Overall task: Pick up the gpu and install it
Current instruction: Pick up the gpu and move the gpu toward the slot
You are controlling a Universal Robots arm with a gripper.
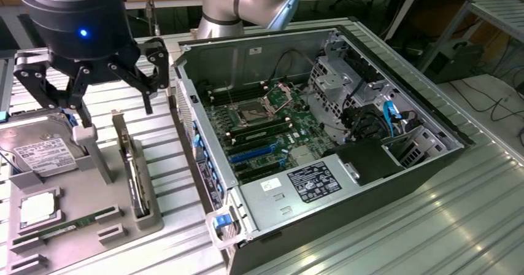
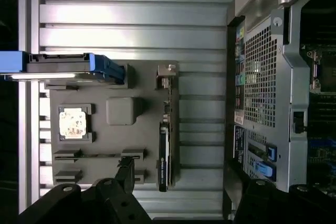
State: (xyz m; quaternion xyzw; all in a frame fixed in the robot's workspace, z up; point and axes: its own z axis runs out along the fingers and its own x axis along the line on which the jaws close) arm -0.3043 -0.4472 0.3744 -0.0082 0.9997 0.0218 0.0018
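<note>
The ribbed metal counter (image 1: 426, 226) carries everything. On it, toward the exterior view's right, a PC case (image 1: 245, 60) lies on its side with the open side up. The grey arm (image 1: 245, 5) rises behind the case. Inside the case the motherboard (image 1: 262, 134) lies flat, with blue slots (image 1: 250, 152) near its front edge, a labelled power supply (image 1: 315, 180) beside them and a blue cable (image 1: 391, 112) further in.

On the exterior view's left of the case, just beside it, sits a grey holder (image 1: 90, 195) with parts in its pockets. The tool (image 1: 116, 116) hangs over the holder's far end. Its dark fingers (image 1: 82, 103) are spread wide and grip nothing.

A hard drive (image 1: 41, 149) with a white label leans in the holder on the exterior view's left.

The gpu (image 1: 131, 170) stands on its long edge in a slot along the holder's side nearest the case. It is a thin dark card. In the wrist view the gpu (image 2: 164, 140) runs in line between the two spread fingers, its silvery bracket (image 2: 167, 74) at the end away from the tool. Whether a finger touches it cannot be told.

A green RAM stick (image 1: 70, 226) lies in a narrow groove near the holder's front, and a square CPU (image 1: 37, 207) sits in a pocket between it and the drive.
</note>
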